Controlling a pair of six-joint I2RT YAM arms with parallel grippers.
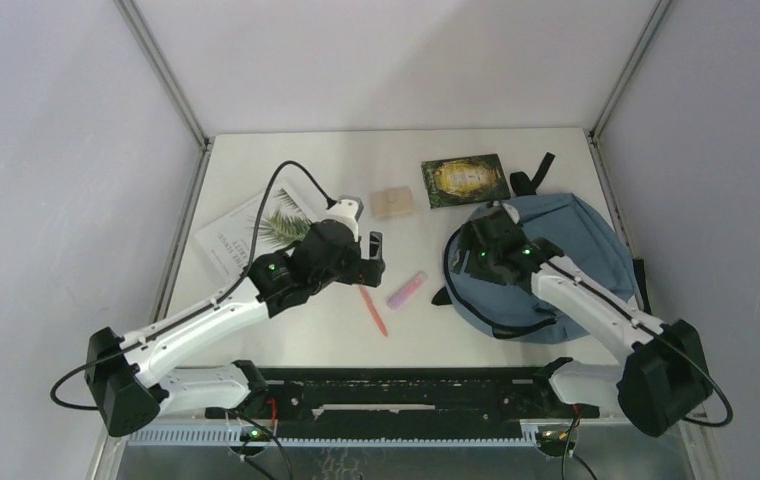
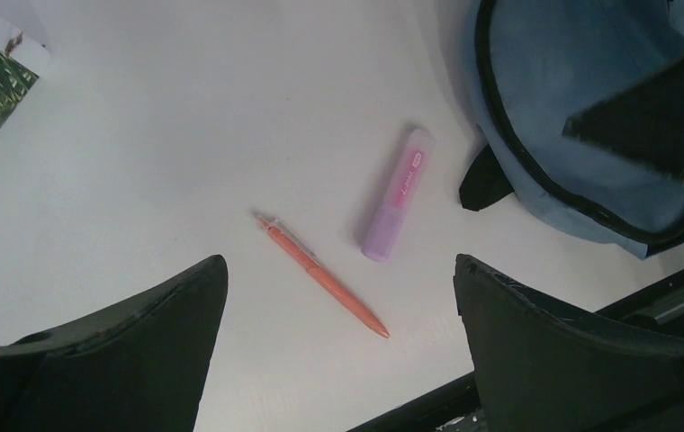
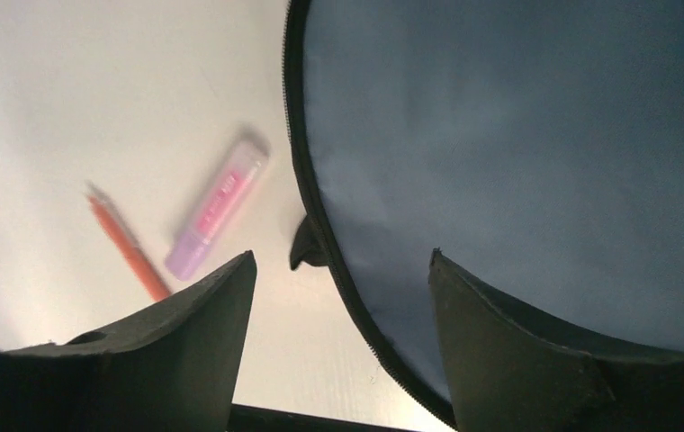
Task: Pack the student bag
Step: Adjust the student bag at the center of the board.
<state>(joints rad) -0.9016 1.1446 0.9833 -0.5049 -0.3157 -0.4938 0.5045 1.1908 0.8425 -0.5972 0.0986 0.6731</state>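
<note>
The student bag (image 1: 581, 240) lies flat at the right of the table, dusty blue with black zipper trim. My right gripper (image 1: 459, 258) hovers over its left edge. In the right wrist view the gripper (image 3: 343, 256) is open, the bag's (image 3: 500, 135) zipper rim running between the fingers without touching them and a black pull tab (image 3: 305, 245) just beyond. My left gripper (image 1: 374, 250) is open above an orange pen (image 1: 373, 310) and a lilac-pink highlighter (image 1: 406, 290). In the left wrist view the gripper (image 2: 340, 261) holds nothing; the pen (image 2: 320, 274) and highlighter (image 2: 397, 193) lie on the table below it.
A dark green book (image 1: 465, 180) and a small beige block (image 1: 392, 203) lie at the back of the table. A white booklet with a palm-leaf print (image 1: 251, 230) sits at the left, partly under my left arm. Black bag straps (image 1: 541, 170) trail behind the bag.
</note>
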